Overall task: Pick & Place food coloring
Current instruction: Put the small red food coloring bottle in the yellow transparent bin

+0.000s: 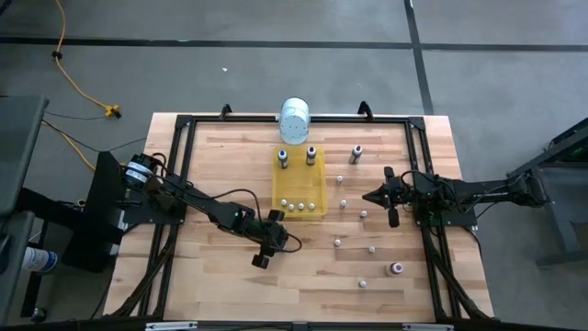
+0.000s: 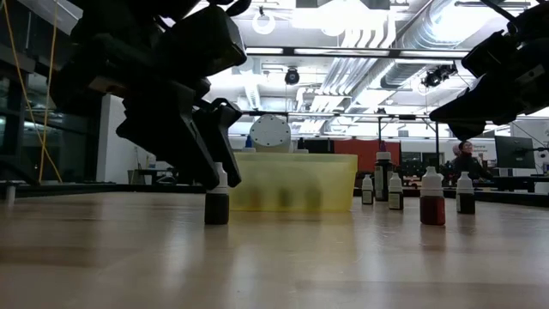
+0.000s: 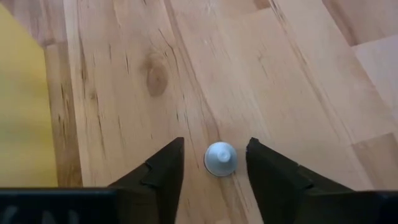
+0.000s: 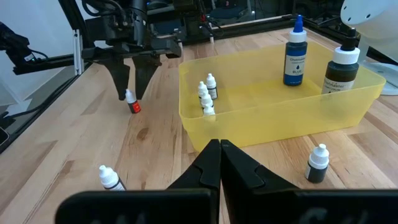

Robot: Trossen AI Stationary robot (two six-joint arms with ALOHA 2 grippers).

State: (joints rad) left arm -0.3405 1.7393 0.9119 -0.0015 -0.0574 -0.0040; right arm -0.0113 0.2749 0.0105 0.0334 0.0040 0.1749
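Food coloring bottle (image 3: 220, 158) stands upright between my left gripper's (image 3: 214, 163) parted fingers, near the yellow tray (image 1: 318, 175). My right gripper (image 4: 220, 160) waits with fingers together beside the tray.

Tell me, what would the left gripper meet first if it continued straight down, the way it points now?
The left gripper points down with a small bottle's white cap between its open fingers, so it would probably meet that bottle, then the table.
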